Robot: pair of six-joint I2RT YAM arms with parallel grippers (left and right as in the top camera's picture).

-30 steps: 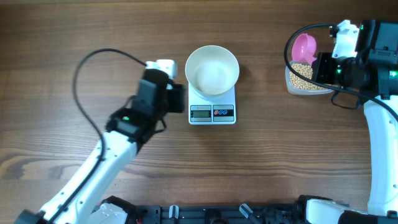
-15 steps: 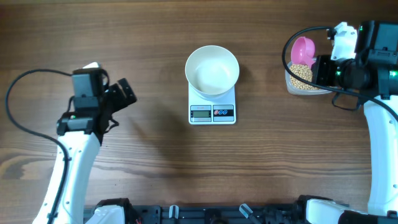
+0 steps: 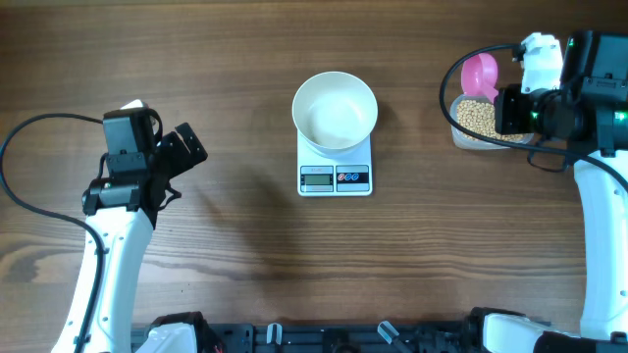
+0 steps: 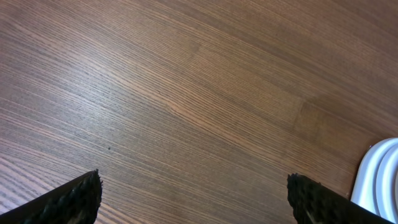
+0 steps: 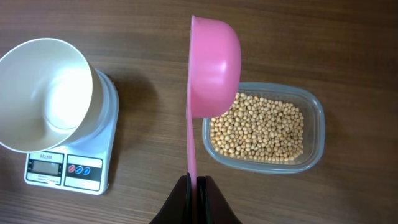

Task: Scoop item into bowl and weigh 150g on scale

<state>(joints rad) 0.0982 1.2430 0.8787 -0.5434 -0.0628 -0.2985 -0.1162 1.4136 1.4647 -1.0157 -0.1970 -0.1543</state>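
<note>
The white bowl stands empty on the small white scale at mid-table; the right wrist view has the bowl and the scale at its left. The tan beans fill a clear tub at the far right. My right gripper is shut on the handle of a pink scoop. In the right wrist view the gripper holds the scoop on edge, above the left end of the beans. My left gripper stands open and empty, well left of the scale.
The clear plastic tub sits on the wood right of the scale. In the left wrist view the open fingertips frame bare wood, with a white rounded edge at the lower right. Black cables loop from both arms.
My left arm has swung away from beside the scale to the left side of the table, and its jaws have opened. The right arm with the scoop has barely shifted.
</note>
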